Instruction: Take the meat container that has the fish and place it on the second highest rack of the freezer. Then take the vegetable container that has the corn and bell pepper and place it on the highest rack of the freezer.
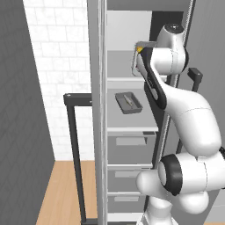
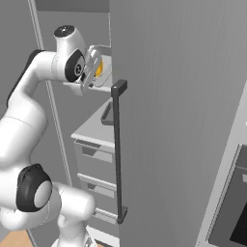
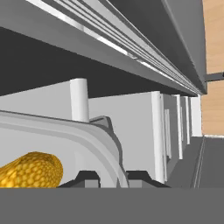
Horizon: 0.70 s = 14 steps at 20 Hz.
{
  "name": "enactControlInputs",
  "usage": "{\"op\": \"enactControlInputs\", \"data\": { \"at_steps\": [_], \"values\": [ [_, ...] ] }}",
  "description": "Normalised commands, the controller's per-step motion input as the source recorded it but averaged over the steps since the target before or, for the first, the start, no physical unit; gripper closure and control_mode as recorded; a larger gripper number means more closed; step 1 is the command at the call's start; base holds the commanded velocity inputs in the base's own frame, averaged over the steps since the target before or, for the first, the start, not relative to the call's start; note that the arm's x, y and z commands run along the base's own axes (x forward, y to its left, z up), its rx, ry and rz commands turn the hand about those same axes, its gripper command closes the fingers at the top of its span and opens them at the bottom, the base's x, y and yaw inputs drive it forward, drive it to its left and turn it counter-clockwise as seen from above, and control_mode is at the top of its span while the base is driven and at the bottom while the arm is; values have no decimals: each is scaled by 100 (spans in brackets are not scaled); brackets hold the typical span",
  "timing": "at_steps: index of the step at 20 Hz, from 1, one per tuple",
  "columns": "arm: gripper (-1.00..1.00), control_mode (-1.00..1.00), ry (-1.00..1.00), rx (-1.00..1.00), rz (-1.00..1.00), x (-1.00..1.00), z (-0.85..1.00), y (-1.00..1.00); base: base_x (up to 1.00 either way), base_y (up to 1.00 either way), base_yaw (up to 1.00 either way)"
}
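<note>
Already tilted, the pale grey tray (image 3: 94, 140) pinched at its rim by the robot's hand (image 3: 107, 177) could spill the yellow corn cob (image 3: 30, 170) short of the light grey top shelf (image 1: 119, 63).

Simulated kitchen corner in grey, white and wood

A white tiled wall (image 1: 61, 66) fills the back of the left base view, with a dark grey wall (image 1: 19, 123) closing in on the left. Below lies a light wooden floor (image 1: 61, 193). In the right base view, a pale panel edge (image 2: 226, 159) borders a dark oven front (image 2: 236, 212) at the lower right. The light is even and soft.
</note>
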Motion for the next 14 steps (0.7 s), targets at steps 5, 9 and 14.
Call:
{"op": "enactControlInputs", "data": {
  "at_steps": [5, 9, 14],
  "values": [
    [100, -100, -15, -1, 0, 40, -25, -2, 0, 0, 0],
    [100, -100, 0, 0, 0, 58, 15, 0, 0, 0, 0],
    [100, -100, 3, 0, 0, 58, 29, 0, 0, 0, 0]
  ]
}}
